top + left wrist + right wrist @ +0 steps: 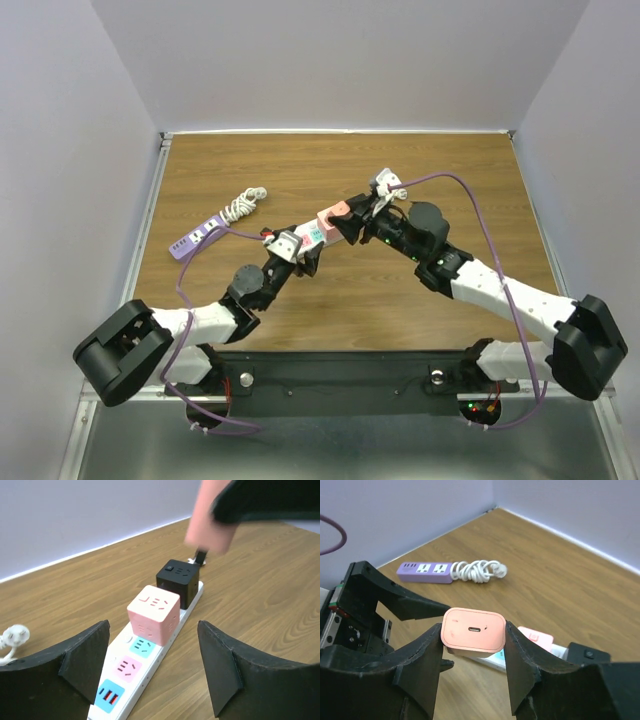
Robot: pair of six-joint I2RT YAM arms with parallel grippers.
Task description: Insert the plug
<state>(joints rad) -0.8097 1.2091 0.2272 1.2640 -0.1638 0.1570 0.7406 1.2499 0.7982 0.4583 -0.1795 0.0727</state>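
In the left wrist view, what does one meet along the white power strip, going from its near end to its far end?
blue USB panel → pink socket → teal socket → pink cube adapter → black cube adapter → pink plug, held above the far end

No txt, brand, nr or sign legible in any of my views. The pink plug face shows just a small port slot, no print. The white power strip, pink cube and black cube show socket holes only. The purple strip is too small to tell.
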